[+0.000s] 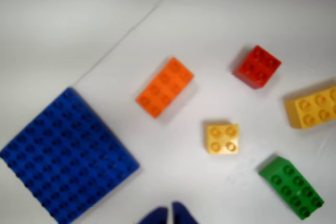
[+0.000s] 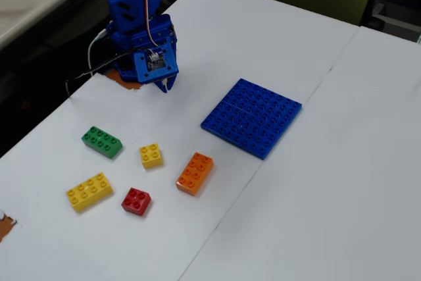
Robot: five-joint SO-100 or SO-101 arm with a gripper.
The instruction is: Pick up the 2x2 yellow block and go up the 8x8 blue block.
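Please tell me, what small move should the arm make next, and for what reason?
Probably lower the gripper toward the 2x2 yellow block and centre over it. The gripper holds nothing and hangs above the table, short of the bricks; in the wrist view its fingertips sit at the bottom edge, left of the block. The 8x8 blue block is bare.

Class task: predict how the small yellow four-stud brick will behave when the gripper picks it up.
The 2x2 yellow block looks like rigid moulded plastic, so it probably won't flex. Its flat sides suggest it won't roll. Small and squat, it seems light, though glossy faces might slip.
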